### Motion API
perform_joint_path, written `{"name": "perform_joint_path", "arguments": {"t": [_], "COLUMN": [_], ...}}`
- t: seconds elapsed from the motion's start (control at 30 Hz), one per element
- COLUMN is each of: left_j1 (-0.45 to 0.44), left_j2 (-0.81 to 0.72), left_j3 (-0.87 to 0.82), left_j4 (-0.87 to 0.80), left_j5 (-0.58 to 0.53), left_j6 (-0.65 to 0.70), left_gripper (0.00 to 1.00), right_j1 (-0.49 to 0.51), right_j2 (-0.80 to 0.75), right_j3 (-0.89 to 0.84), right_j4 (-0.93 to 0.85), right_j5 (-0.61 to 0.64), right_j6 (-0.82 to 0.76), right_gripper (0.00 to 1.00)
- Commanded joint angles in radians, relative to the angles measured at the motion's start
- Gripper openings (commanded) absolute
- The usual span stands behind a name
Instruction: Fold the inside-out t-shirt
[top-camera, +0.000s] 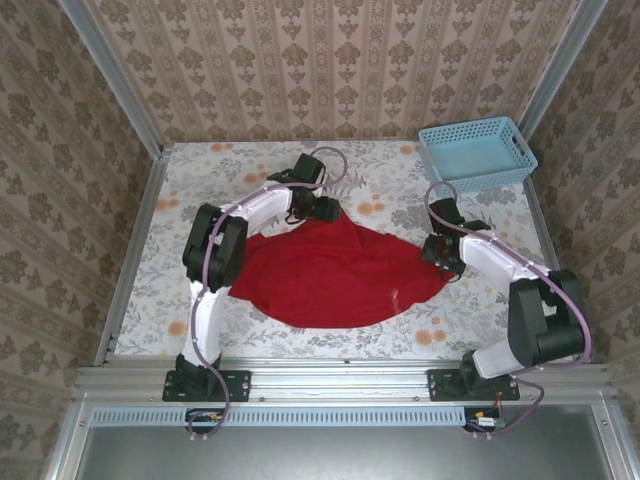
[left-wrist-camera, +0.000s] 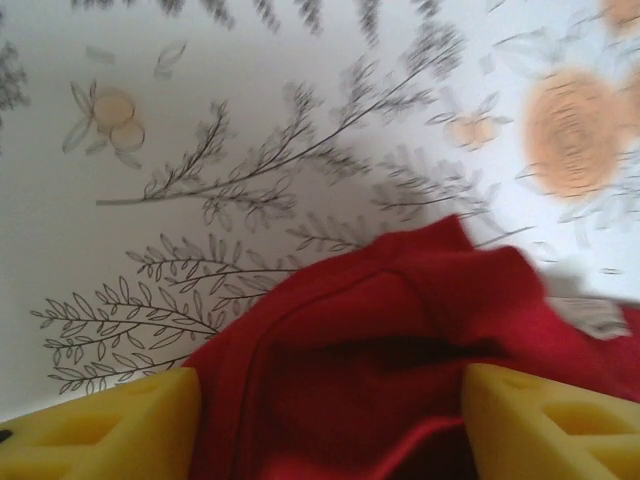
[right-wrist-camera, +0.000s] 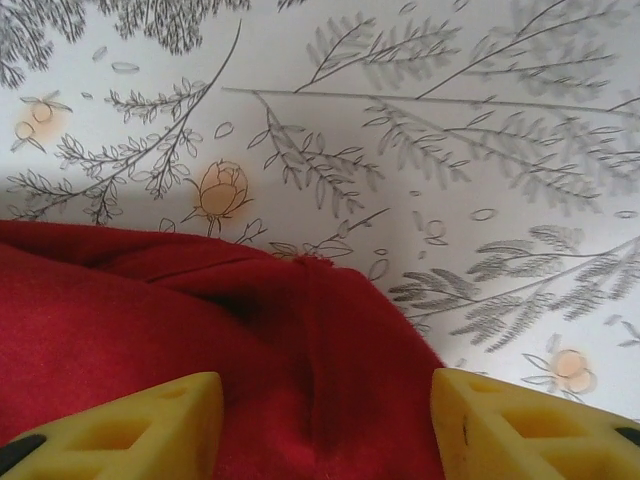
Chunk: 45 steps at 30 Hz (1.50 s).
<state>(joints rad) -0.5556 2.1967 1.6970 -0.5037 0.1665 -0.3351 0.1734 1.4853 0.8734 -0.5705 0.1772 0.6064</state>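
Observation:
The inside-out t-shirt (top-camera: 335, 275) is a plain red cloth lying spread in a rough fan on the flowered table, a seam showing along one edge (right-wrist-camera: 320, 330). My left gripper (top-camera: 325, 212) hovers at its far tip. In the left wrist view that gripper (left-wrist-camera: 330, 425) is open, with its yellow fingers (left-wrist-camera: 110, 430) wide apart and a bunched red fold (left-wrist-camera: 400, 330) lying loose between them. At the shirt's right corner is my right gripper (top-camera: 437, 252). The right wrist view shows it (right-wrist-camera: 326, 425) open over the hem, its pads (right-wrist-camera: 520, 430) clear of the cloth.
A light-blue plastic basket (top-camera: 475, 152) stands at the far right corner of the table. The flowered tablecloth (top-camera: 400, 190) shows bare beyond the shirt. Metal rails (top-camera: 130, 260) border the table, with papered walls behind.

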Motion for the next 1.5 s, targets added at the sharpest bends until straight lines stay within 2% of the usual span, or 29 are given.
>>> {"name": "perform_joint_path", "arguments": {"t": [0.0, 0.07, 0.17, 0.23, 0.3, 0.37, 0.4, 0.57, 0.77, 0.87, 1.03, 1.17, 1.3, 1.4, 1.47], "left_j1": [0.0, 0.001, 0.007, 0.015, 0.027, 0.044, 0.053, 0.073, 0.075, 0.075, 0.068, 0.066, 0.067, 0.068, 0.068], "left_j2": [0.024, 0.032, 0.029, 0.007, -0.039, -0.115, -0.168, -0.482, -0.85, -1.019, -1.271, -1.386, -1.411, -1.37, -1.308], "left_j3": [0.035, 0.031, 0.027, 0.016, -0.007, -0.052, -0.079, -0.187, -0.246, -0.254, -0.196, -0.122, 0.003, 0.092, 0.144], "left_j4": [-0.06, -0.054, -0.048, -0.044, -0.034, -0.011, 0.001, 0.029, 0.012, 0.005, 0.011, 0.009, -0.015, -0.042, -0.074], "left_j5": [-0.012, 0.001, 0.023, 0.024, 0.024, 0.012, 0.006, -0.054, -0.119, -0.151, -0.139, -0.108, -0.051, -0.086, -0.148], "left_j6": [0.027, 0.029, 0.03, 0.03, 0.033, 0.031, 0.032, 0.059, 0.105, 0.129, 0.152, 0.168, 0.176, 0.196, 0.225], "left_gripper": [0.61, 0.51, 0.29, 0.12, 0.0, 0.0, 0.0, 0.0, 0.0, 0.0, 0.0, 0.0, 0.0, 0.0, 0.0], "right_j1": [-0.003, -0.003, 0.002, 0.006, 0.009, 0.019, 0.028, 0.071, 0.099, 0.1, 0.122, 0.204, 0.294, 0.315, 0.315], "right_j2": [0.069, 0.109, 0.158, 0.159, 0.134, 0.092, 0.06, -0.138, -0.385, -0.499, -0.643, -0.676, -0.669, -0.639, -0.593], "right_j3": [0.023, 0.032, 0.054, 0.064, 0.07, 0.087, 0.094, 0.119, 0.145, 0.192, 0.318, 0.452, 0.568, 0.654, 0.725], "right_j4": [0.031, 0.065, 0.075, 0.075, 0.069, 0.043, 0.04, -0.01, -0.042, -0.052, -0.01, -0.01, 0.003, 0.01, -0.029], "right_j5": [-0.071, -0.111, -0.145, -0.141, -0.122, -0.075, -0.054, 0.021, 0.031, -0.003, -0.152, -0.165, -0.184, -0.177, -0.098], "right_j6": [-0.002, -0.007, -0.015, -0.021, -0.034, -0.052, -0.065, -0.133, -0.174, -0.195, -0.22, -0.227, -0.224, -0.221, -0.228], "right_gripper": [0.59, 0.58, 0.46, 0.29, 0.14, 0.02, 0.0, 0.0, 0.0, 0.0, 0.0, 0.0, 0.0, 0.0, 0.0]}}
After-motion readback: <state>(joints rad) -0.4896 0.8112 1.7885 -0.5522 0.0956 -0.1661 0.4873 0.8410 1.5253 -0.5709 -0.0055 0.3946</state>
